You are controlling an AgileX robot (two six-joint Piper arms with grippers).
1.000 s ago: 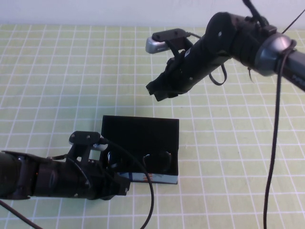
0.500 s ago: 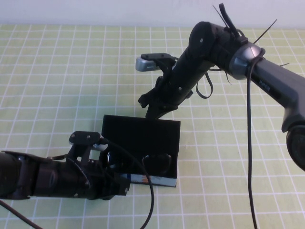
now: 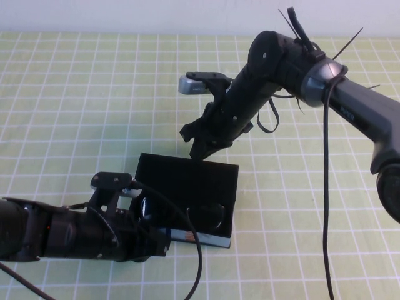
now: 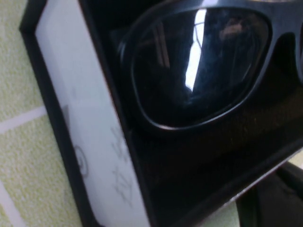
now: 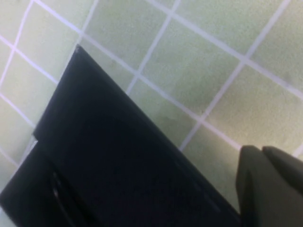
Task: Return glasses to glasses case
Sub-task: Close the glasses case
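Your right hand pressed together, now at the lid edge | glasses case lid tipped since | glasses inside | left hand at case front, spread unreadable.

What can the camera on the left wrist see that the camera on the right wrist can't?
Only the left wrist view shows the glasses close up, one dark shiny lens lying inside the case, plus the case's pale printed side. Only the right wrist view shows the raised lid from behind, the checked green mat beyond it, and the right gripper, fingers together, at the lid's top edge. Both share the black case. Only the left wrist view shows the left gripper; the high view has it low by the case's front left corner.
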